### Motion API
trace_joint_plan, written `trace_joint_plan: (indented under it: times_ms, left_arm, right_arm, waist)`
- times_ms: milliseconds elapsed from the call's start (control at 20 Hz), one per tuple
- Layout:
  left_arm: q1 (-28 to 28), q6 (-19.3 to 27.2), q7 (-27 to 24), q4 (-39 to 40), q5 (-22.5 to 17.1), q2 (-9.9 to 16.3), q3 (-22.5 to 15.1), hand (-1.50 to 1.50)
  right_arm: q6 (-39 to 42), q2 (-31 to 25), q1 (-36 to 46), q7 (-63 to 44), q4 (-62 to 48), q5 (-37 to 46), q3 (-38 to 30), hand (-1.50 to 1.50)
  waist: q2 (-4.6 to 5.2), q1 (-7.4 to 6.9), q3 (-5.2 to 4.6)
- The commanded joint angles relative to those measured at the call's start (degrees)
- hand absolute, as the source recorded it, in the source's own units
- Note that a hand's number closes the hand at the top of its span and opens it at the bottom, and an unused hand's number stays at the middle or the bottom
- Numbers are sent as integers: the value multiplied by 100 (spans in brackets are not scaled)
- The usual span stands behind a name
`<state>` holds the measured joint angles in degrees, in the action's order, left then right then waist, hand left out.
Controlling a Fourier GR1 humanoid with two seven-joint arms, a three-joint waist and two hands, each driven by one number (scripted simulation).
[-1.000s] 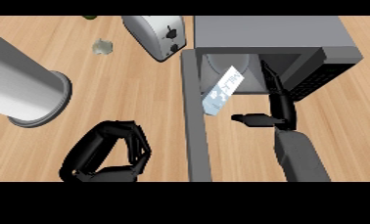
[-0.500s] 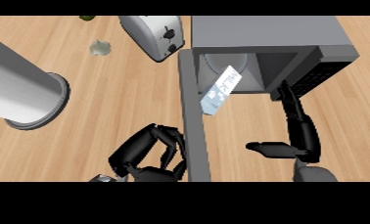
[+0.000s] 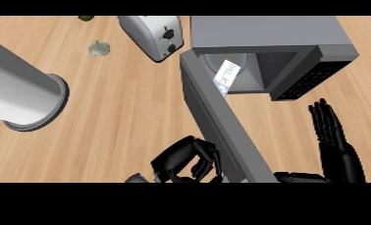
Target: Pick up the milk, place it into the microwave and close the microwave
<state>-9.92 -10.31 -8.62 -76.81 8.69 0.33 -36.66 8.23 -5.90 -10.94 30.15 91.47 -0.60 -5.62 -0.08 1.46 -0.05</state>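
The white milk carton (image 3: 226,76) lies tilted inside the open grey microwave (image 3: 268,35) at the upper right. The microwave's door (image 3: 217,121) stands open and runs down toward the view's lower edge. My left hand (image 3: 185,160) sits at the lower middle with its fingers curled, right against the outer left face of the door and holding nothing. At the lower right, my right hand (image 3: 333,143) is open with straight fingers pointing up, outside the microwave and apart from the carton.
A silver toaster (image 3: 156,35) stands just left of the microwave. A large grey cylinder (image 3: 25,96) lies at the left edge. A small pale object (image 3: 99,48) and a green one (image 3: 85,17) rest on the wooden counter (image 3: 123,106).
My right hand has pulled back out of the microwave to the lower right, leaving the carton inside. My left hand has moved right, up to the door's outer face.
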Motion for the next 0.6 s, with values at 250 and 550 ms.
trace_joint_plan:
  times_ms: [250, 550]
  left_arm:
    - [-1471, 2403, 94, 1169, -1498, -31, -1937, 150]
    - [-1880, 3483, -270, 1231, -2459, -29, -2108, 150]
  right_arm:
    - [738, -405, -258, -527, 879, -1034, -425, -150]
    - [1023, -630, -188, -1079, 1505, -1432, -359, -150]
  waist:
    - [43, 182, -2]
    - [84, 463, -17]
